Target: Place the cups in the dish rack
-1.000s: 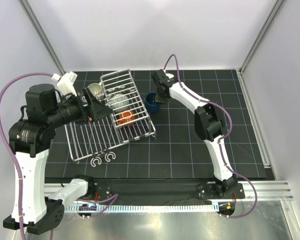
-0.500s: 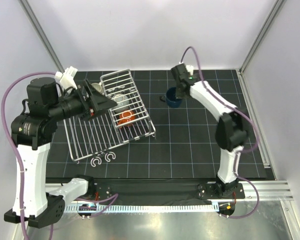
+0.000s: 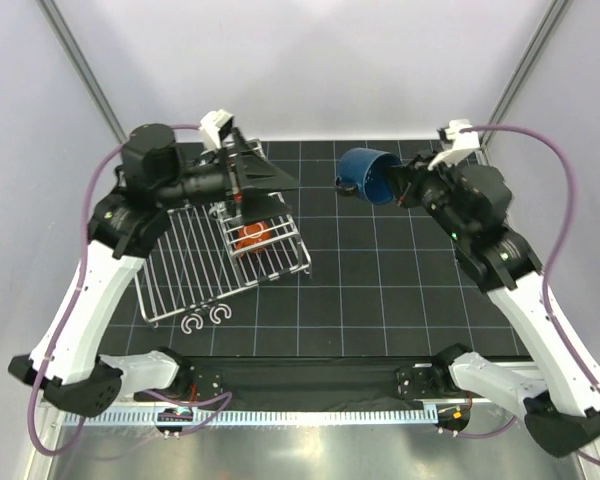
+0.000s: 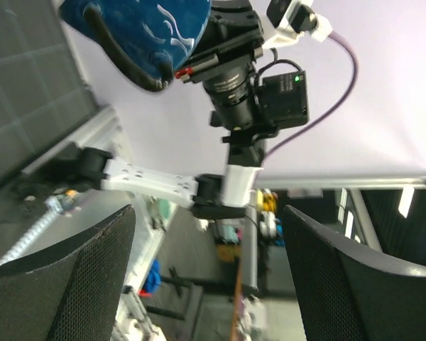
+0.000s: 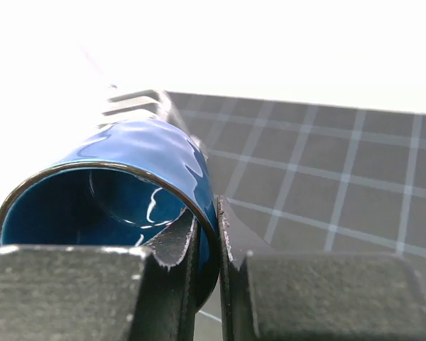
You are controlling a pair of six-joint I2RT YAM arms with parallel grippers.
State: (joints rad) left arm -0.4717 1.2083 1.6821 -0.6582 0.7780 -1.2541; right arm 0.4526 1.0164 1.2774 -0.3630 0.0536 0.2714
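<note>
Right wrist view shows us right gripper (image 5: 216,234) clamped on dark blue cup (image 5: 149,163) rim; top view alone places cup upper centre, airborne, right of dish rack (image 3: 195,265); left gripper (image 4: 209,213) gapes empty.

Under and ahead of the right fingers (image 5: 319,298), a flat black mat with a thin pale grid (image 5: 341,163). Past its far edge, a plain white back wall (image 5: 284,42), washed out by bright even light. To the outer side of each pair of fingers, a pale side wall (image 3: 580,150), joined to the back wall by slanted grey metal corner posts (image 3: 80,75). Behind the fingers, along the near edge, a silver aluminium rail (image 3: 540,372), then a strip of brushed grey metal (image 3: 310,455). Beyond the left fingers (image 4: 64,284), a pale lilac panel (image 4: 149,131). Farther off between them, a blurred room. To the right, dark frames with bright light strips (image 4: 405,202).
</note>
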